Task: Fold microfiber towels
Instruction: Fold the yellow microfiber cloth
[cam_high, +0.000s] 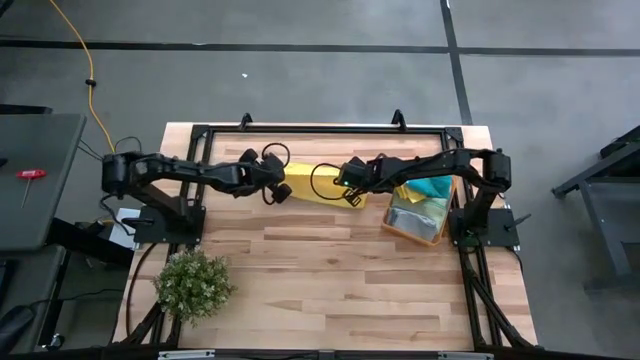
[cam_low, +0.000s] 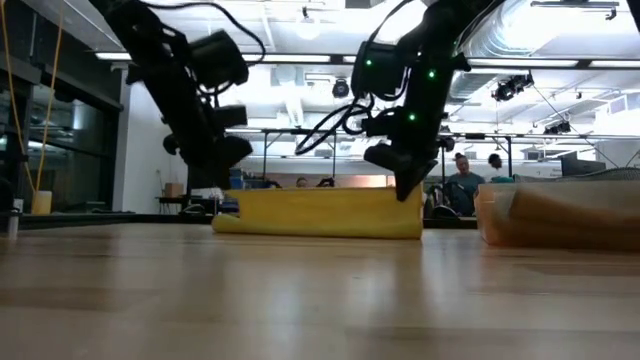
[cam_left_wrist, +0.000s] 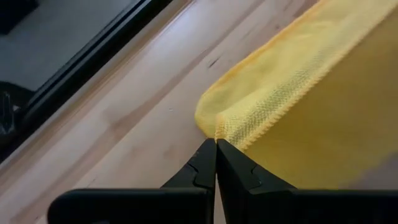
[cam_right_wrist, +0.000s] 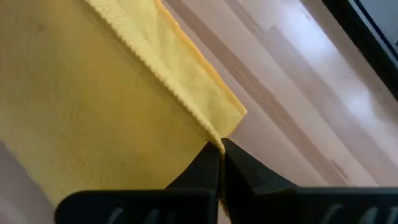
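You have a yellow towel (cam_high: 318, 182) held up by its corners over the table (cam_high: 330, 280) toward the far edge, between the two arms. From above you see the left gripper (cam_high: 283, 190) at its left end and the right gripper (cam_high: 352, 197) at its right end, but not how the fingers meet the cloth.

The wrist views give you that. The left gripper (cam_left_wrist: 216, 144) has its fingers pressed together on the towel's stitched corner (cam_left_wrist: 231, 127); the right gripper (cam_right_wrist: 220, 148) is likewise pinched on its own corner of the towel (cam_right_wrist: 214, 134), where two hemmed layers lie one over the other.

The low view shows you what none of the others do: the towel (cam_low: 320, 212) hangs down to the wood from its raised upper edge, rounded fold at its left end, with the right gripper (cam_low: 408, 190) holding up its top right corner. The left gripper's tips are hidden there by the arm.

Just right of the towel stands an orange bin (cam_high: 419, 212), close under the right arm, with teal (cam_high: 430, 186) and pale green (cam_high: 410, 218) towels in it. A plant (cam_high: 192, 284) sits well apart at the near left. People show in the room beyond.
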